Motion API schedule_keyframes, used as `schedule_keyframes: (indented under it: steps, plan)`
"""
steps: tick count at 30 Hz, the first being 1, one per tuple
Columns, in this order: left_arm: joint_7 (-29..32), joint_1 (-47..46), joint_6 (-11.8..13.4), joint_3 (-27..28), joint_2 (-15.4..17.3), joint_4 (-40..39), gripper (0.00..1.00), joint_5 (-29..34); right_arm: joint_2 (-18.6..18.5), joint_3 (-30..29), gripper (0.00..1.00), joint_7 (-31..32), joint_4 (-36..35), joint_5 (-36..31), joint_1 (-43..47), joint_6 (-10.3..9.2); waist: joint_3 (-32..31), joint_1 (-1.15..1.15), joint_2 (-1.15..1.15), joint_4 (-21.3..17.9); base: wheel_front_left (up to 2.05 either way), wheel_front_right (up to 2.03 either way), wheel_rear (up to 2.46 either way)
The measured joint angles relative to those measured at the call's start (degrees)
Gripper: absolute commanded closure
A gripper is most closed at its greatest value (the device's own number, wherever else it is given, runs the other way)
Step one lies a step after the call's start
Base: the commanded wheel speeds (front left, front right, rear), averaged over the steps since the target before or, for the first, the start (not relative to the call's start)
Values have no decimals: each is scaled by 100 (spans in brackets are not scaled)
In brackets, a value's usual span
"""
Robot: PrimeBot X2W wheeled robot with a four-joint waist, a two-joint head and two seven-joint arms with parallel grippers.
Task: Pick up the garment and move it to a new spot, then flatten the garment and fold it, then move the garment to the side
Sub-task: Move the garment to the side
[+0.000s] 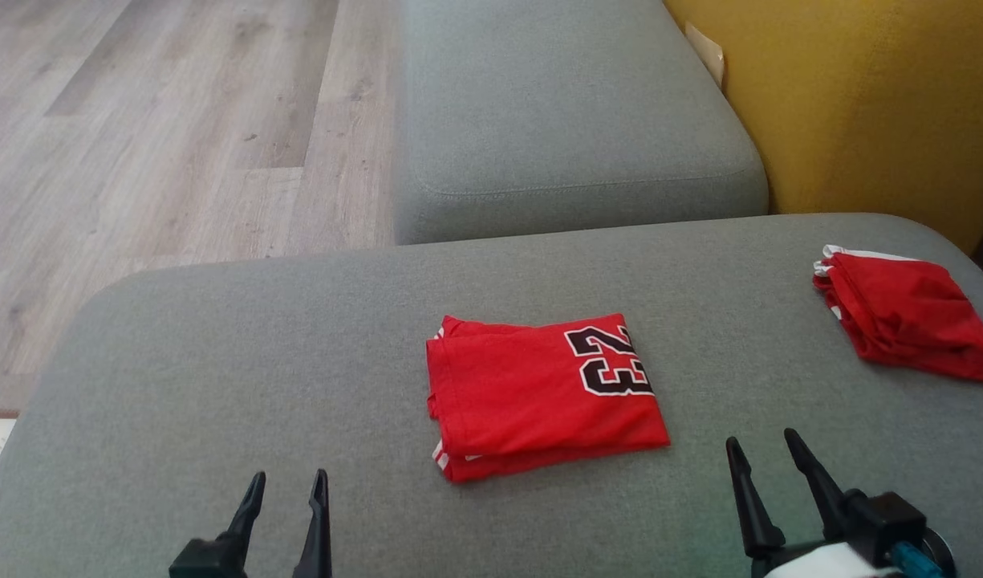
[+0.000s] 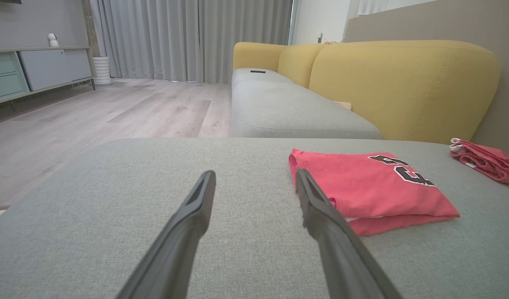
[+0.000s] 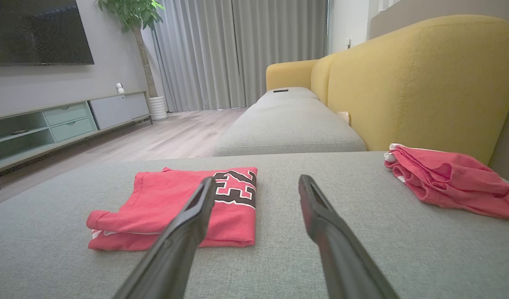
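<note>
Head view: the folded red jersey [image 1: 543, 393] is a flat rectangle on the woven grey cushion [image 1: 218, 361]; left gripper [image 1: 290, 478] and right gripper [image 1: 761, 437] are both spread apart and empty, bases cut off. Left wrist view: a finger [image 2: 320, 216] hides its corner. Right wrist view: a finger [image 3: 192, 216] covers part of its number.

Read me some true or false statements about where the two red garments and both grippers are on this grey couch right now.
1. The folded red jersey with black number 23 lies on the grey fabric seat cushion. True.
2. The left gripper is shut on the jersey. False: it is open, empty and apart from the jersey.
3. A second red garment with white trim lies towards the cushion's right side, near the yellow backrest. True.
4. The right gripper holds that second garment. False: it is open and holds nothing.
</note>
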Motion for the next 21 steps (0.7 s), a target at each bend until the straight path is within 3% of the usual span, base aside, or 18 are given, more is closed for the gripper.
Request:
schedule_keyframes:
  steps: [21]
  plan:
    - [0, -10, -18, 25, 0, 100, 0, 1, 171, -172, 0, 0, 74, -168, 1, 0, 120, 0, 0, 107, 0, 0, 0]
